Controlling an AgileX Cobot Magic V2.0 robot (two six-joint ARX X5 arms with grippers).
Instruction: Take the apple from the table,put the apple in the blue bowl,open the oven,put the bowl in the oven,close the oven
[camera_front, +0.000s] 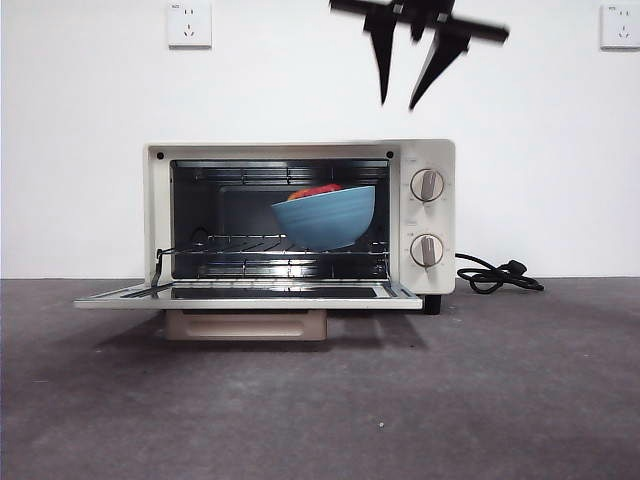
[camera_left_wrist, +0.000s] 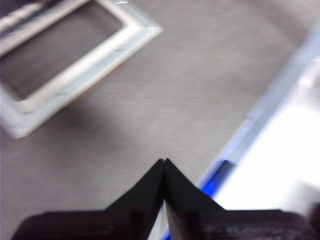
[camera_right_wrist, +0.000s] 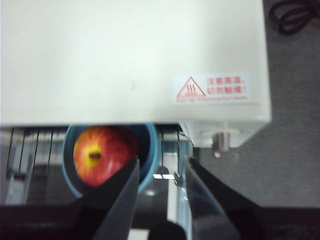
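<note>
The oven (camera_front: 300, 148) stands open, its door (camera_front: 250, 293) lying flat toward me. Inside, on the wire rack, the blue bowl (camera_front: 325, 217) sits tilted, with the apple (camera_front: 315, 190) showing red over its rim. My right gripper (camera_front: 398, 103) hangs open above the oven's right half, holding nothing. In the right wrist view this gripper (camera_right_wrist: 161, 160) looks down past the oven's top (camera_right_wrist: 125, 60) at the bowl (camera_right_wrist: 150, 145) and the apple (camera_right_wrist: 102, 155) in it. My left gripper (camera_left_wrist: 164, 161) is shut and empty over the table (camera_left_wrist: 175, 90), some way from the door's corner (camera_left_wrist: 90, 65).
Two knobs (camera_front: 427, 185) sit on the oven's right panel. A black cord (camera_front: 495, 275) coils on the table to the right. The beige handle (camera_front: 245, 325) hangs under the lowered door. The table's edge with a blue strip (camera_left_wrist: 215, 175) runs near the left gripper.
</note>
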